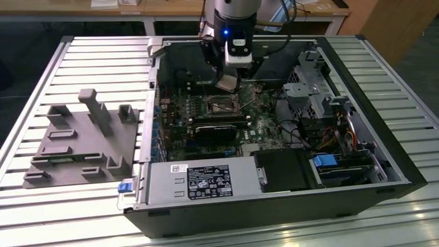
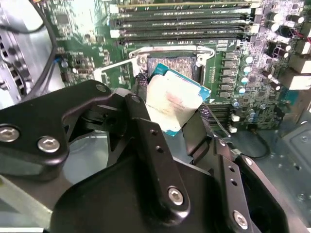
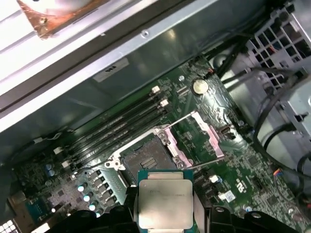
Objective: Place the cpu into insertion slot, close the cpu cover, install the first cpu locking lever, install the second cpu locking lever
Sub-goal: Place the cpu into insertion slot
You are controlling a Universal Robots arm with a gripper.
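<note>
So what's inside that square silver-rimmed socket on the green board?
The square silver-rimmed socket holds only its dark pin field; no chip sits in it. The square silver-grey chip held above hides one edge in the first wrist view.

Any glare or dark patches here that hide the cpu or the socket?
Exterior view: the slatted table glares along its near edge, the case interior is dim. Second wrist view: glare washes out a motherboard corner; the cpu looks pale but readable. First wrist view: cpu and insertion slot evenly lit, nothing hidden.
</note>
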